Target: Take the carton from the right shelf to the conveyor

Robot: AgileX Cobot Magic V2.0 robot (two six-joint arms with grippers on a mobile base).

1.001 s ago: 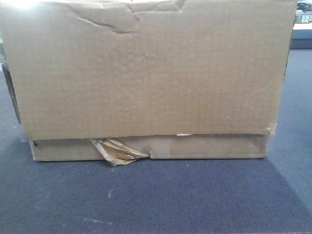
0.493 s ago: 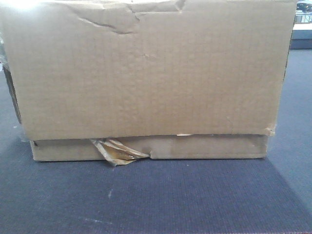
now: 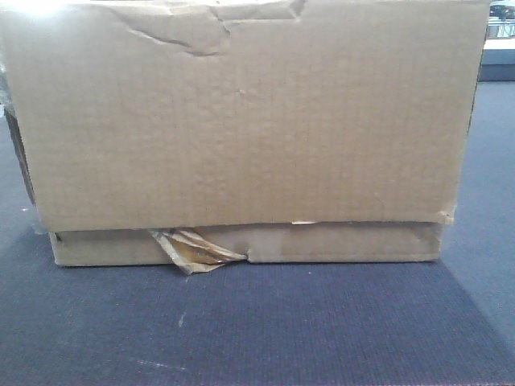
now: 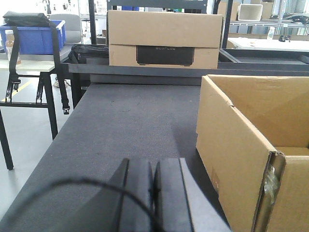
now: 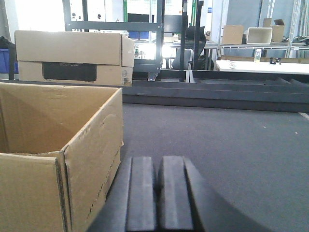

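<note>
In the left wrist view, a blue plastic bin (image 4: 31,39) sits at the far left on a black-legged stand (image 4: 46,92), with a dark bag on top of it. Further right, a second cardboard box (image 4: 164,38) rests beyond the far end of the conveyor (image 4: 130,125); it has a dark panel on its lower front with faint lettering too blurred to read. The left gripper (image 4: 153,193) hangs low over the dark ribbed belt, its jaws pressed together with nothing between them. Just to its right stands the carton (image 4: 241,145), open-topped, its near corner edged with clear tape and apart from the gripper.

In the front view, the carton (image 3: 241,121) fills nearly the whole picture and rests flat on the conveyor (image 3: 257,322). Its broad plain face bears no print; a crease dents the upper left, and a narrow flap strip runs along the bottom with a wad of amber tape (image 3: 193,251) sticking out left of centre.

In the right wrist view, the carton (image 5: 82,159) stands at the left with its bare inside showing, the labelled box behind it. The right gripper (image 5: 157,193) sits just right of the carton wall, jaws closed on nothing, above the belt (image 5: 231,145).
</note>
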